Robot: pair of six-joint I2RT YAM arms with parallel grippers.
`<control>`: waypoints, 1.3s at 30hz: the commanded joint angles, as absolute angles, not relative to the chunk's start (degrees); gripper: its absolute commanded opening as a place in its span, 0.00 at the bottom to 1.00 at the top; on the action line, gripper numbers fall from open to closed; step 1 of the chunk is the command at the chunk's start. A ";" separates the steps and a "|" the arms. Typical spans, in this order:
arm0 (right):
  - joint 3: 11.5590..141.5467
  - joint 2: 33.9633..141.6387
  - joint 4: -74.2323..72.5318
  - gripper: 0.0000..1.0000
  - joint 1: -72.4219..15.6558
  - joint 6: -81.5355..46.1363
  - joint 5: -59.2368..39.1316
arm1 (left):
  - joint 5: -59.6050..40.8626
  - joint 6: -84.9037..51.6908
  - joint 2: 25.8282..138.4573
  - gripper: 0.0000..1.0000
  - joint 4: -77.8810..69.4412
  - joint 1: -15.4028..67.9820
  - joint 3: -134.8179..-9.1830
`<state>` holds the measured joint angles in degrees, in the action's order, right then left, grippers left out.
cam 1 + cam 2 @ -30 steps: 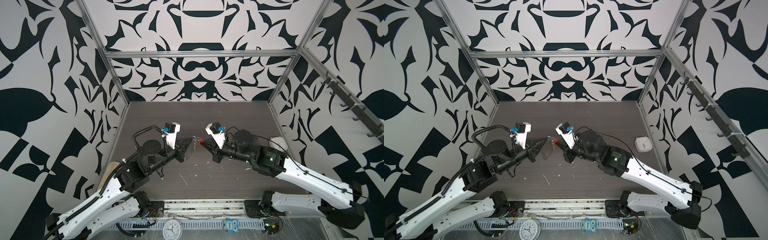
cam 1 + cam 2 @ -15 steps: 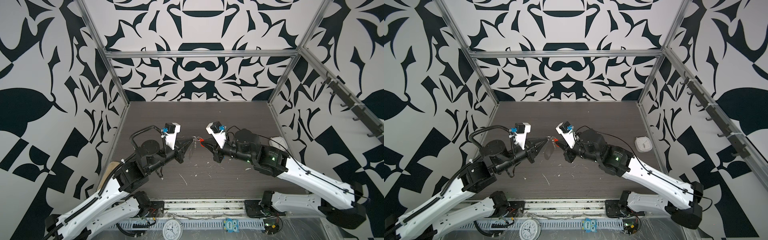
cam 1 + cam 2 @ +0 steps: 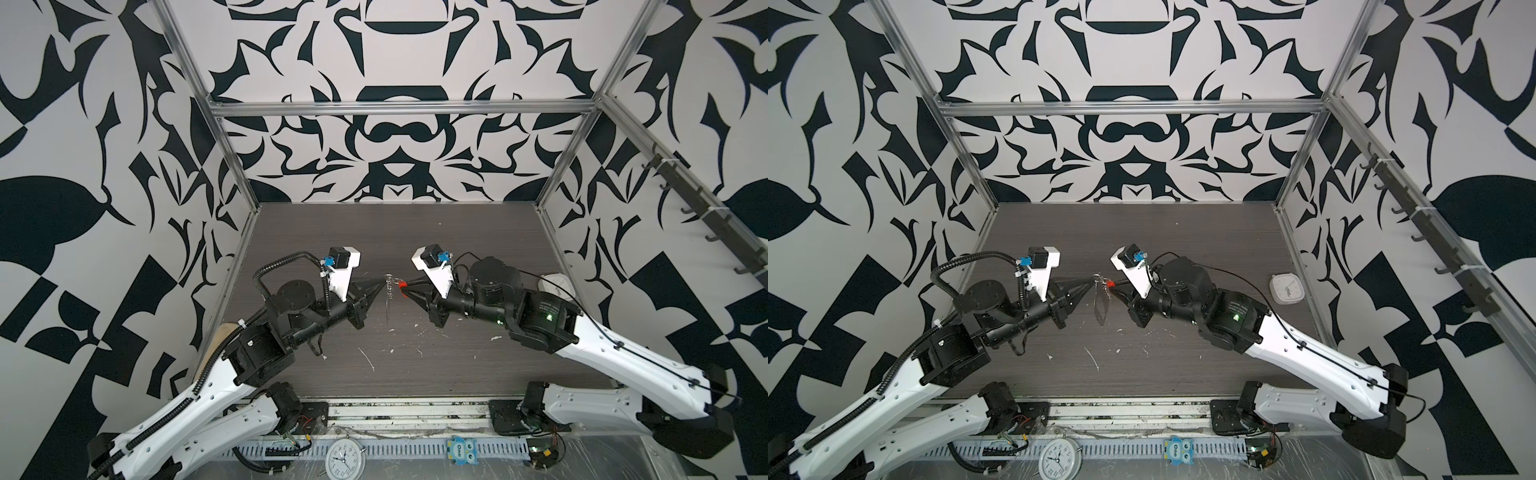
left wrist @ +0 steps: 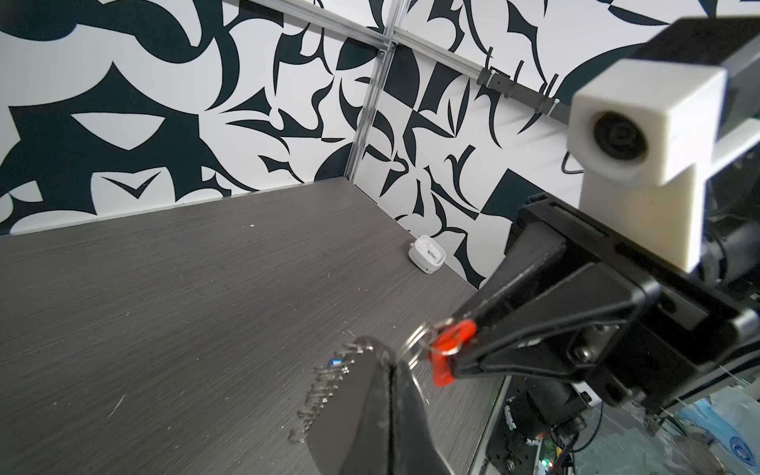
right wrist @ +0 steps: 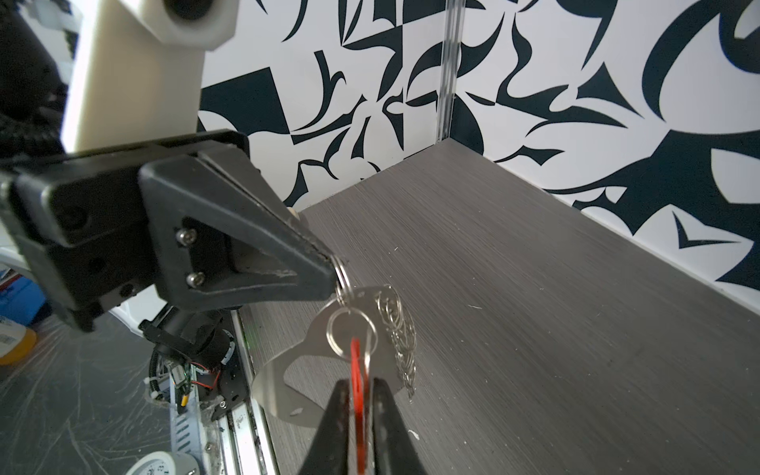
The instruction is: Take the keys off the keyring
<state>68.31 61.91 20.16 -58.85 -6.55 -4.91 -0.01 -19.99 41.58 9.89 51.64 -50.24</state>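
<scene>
Above the middle of the dark grained worktop [image 3: 457,232], the left arm [image 3: 199,374] and the right arm [image 3: 602,349] met nearly tip to tip, both raised off the surface. A small white clock [image 3: 1286,289] sat by the right wall. The left gripper [image 5: 331,263] was closed tight on a silvery ring at the top of the keyring [image 5: 401,333]. Its chain of thin rings hung in the air beside a flat silvery plate [image 5: 283,386]. The right gripper [image 4: 462,341] had the red tag [image 5: 357,370] edge-on between its fingers, which stood only slightly apart; whether they pressed the tag could not be told. A split ring [image 5: 351,331] joined that tag to the ring in the left gripper. A speck of blue [image 4: 335,362] showed by the chain, too small to identify.
</scene>
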 commanded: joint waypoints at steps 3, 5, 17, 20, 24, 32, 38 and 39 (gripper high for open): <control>70.24 59.69 20.70 0.24 -58.69 -4.92 -6.69 | -2.34 -19.16 41.43 0.00 10.99 51.33 -52.14; 69.90 59.19 20.74 0.33 -58.63 -4.10 -6.99 | -2.89 -19.16 42.12 0.00 12.06 51.33 -52.96; 69.32 59.95 14.27 0.39 -56.38 -1.77 -16.40 | -6.30 -19.69 42.98 0.00 13.45 51.33 -54.89; 70.04 61.05 13.89 0.37 -55.31 -2.64 -18.33 | -6.67 -19.86 43.07 0.00 13.36 51.33 -54.93; 70.35 61.98 13.02 0.32 -53.55 -3.94 -20.92 | -7.21 -19.86 43.07 0.00 13.19 51.32 -54.89; 70.66 63.11 12.04 0.17 -52.23 -5.07 -23.01 | -8.44 -19.60 43.43 0.00 12.74 51.33 -54.79; 70.75 63.28 11.74 0.00 -51.69 -5.71 -24.40 | -8.76 -19.60 43.42 0.00 12.42 51.33 -54.57; 70.75 63.28 11.69 0.00 -51.51 -5.78 -24.52 | -8.86 -19.67 43.34 0.00 12.26 51.33 -54.46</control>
